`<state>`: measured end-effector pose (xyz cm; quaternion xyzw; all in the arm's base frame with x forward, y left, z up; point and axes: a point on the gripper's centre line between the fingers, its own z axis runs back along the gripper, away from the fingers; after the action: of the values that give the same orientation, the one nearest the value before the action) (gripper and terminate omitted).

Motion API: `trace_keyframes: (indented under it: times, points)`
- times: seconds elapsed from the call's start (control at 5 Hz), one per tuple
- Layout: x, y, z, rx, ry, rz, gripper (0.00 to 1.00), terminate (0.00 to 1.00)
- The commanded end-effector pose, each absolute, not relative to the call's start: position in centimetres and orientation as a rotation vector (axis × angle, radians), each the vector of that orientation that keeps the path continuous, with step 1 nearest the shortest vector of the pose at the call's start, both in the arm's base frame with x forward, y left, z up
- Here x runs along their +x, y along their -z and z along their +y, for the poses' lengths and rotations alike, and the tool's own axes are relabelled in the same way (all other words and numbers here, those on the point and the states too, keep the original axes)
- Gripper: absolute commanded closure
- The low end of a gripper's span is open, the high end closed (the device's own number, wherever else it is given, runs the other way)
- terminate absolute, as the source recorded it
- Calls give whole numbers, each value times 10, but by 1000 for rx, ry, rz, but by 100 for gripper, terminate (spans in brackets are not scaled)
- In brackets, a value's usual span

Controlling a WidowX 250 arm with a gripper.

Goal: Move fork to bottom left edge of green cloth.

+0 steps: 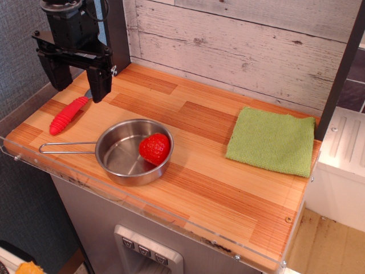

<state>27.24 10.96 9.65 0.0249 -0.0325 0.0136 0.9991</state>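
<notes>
The fork point(67, 115) lies on the wooden table at the far left, its ribbed red handle pointing toward the front left; its grey tines are partly hidden behind my gripper. My gripper point(78, 85) hangs just above the fork's tine end, its two black fingers spread apart and holding nothing. The green cloth point(272, 140) lies flat at the right side of the table, far from the fork and the gripper.
A steel pan point(132, 153) with a thin wire handle sits at the front middle, holding a red strawberry point(154, 148). A white plank wall runs along the back. A dark post point(342, 68) stands at the right edge. A clear acrylic lip lines the table's front.
</notes>
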Motion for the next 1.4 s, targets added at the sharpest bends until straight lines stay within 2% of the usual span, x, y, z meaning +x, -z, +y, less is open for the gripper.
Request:
trace_keyframes:
  times: [0.0, 0.2, 0.4, 0.6, 0.8, 1.0, 1.2]
  points:
    - [272, -96, 110, 50, -27, -65, 0, 0]
    - [302, -99, 142, 41, -107, -140, 0, 0]
    - [331, -91, 180, 43, -169, -168, 0, 0]
    - [359, -64, 209, 82, -151, -151, 0, 0]
    - [352, -46, 205, 73, -72, -114, 0, 0]
    - [339, -49, 203, 80, -47, -127, 0, 0]
    - [336, -62, 212, 63, -95, -145, 0, 0]
